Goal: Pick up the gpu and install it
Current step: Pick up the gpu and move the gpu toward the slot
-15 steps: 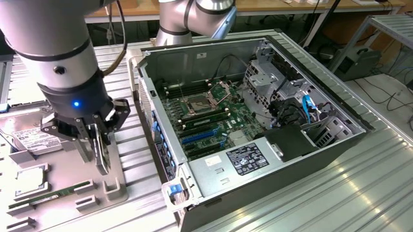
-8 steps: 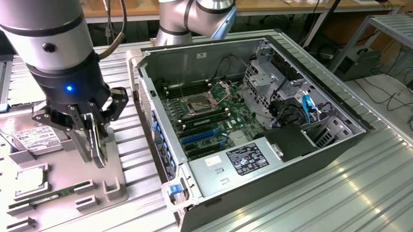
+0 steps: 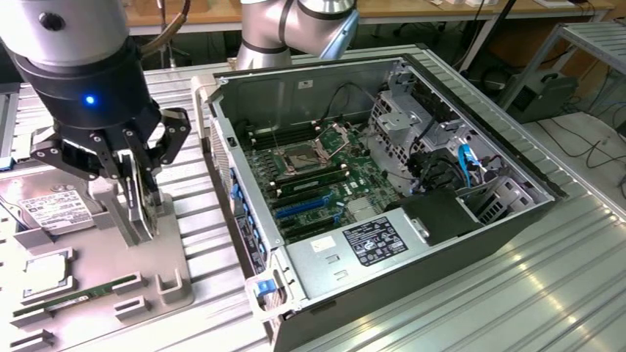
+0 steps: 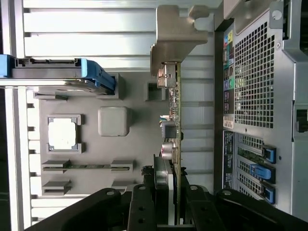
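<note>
The arm is held pointing straight down over a grey moulded parts tray [image 3: 93, 264]. The black claw [image 3: 137, 183] is part-closed, its fingers [image 4: 144, 207] pinched on the flat green circuit-board gpu card [image 4: 176, 122] with a silver metal end bracket. The card is stood on edge directly beneath the claw, at the tray's upright holder. An open metal computer case [image 3: 284, 95] lies beside the claw

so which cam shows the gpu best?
Wrist view: the gpu sits edge-on in the gripper, silver bracket plain. Exterior view: the gripper hides most of it; a sliver stands in the gray tray.
</note>
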Tool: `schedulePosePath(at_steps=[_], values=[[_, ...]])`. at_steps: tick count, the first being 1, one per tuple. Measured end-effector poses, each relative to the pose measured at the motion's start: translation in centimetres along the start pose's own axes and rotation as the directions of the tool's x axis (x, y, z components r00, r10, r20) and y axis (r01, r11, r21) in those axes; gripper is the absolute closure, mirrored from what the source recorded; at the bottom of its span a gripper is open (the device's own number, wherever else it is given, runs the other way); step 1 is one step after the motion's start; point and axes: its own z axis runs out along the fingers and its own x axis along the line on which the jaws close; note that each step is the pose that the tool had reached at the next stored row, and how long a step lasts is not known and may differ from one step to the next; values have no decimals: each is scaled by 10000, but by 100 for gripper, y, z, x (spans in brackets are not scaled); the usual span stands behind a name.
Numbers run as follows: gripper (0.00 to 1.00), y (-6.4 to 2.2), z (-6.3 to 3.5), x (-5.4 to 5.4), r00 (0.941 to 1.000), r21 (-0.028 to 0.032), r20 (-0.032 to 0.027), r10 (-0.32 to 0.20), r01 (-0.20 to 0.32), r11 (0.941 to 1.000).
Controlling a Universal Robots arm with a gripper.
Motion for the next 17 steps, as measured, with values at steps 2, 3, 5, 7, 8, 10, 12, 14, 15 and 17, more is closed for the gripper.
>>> schedulePosePath(at_steps=[2,3,5,7,8,10,12,14,15,17], values=[[71,1,-57,-1,10000,0,1,0,0,10000],[71,2,-100,-2,10000,0,0,0,0,10000],[71,4,-155,-4,10000,0,0,0,0,10000],[71,5,-223,-5,10000,0,0,-1,1,10000],[71,6,-268,-6,10000,1,-1,0,0,10000],[71,8,-324,-8,10000,0,0,0,0,10000],[71,9,-377,-9,10000,1,-1,0,0,10000],[71,10,-431,-10,10000,0,0,0,0,10000],[71,11,-456,-11,10000,-1,1,0,0,10000],[71,12,-503,-12,10000,0,0,0,0,10000]])
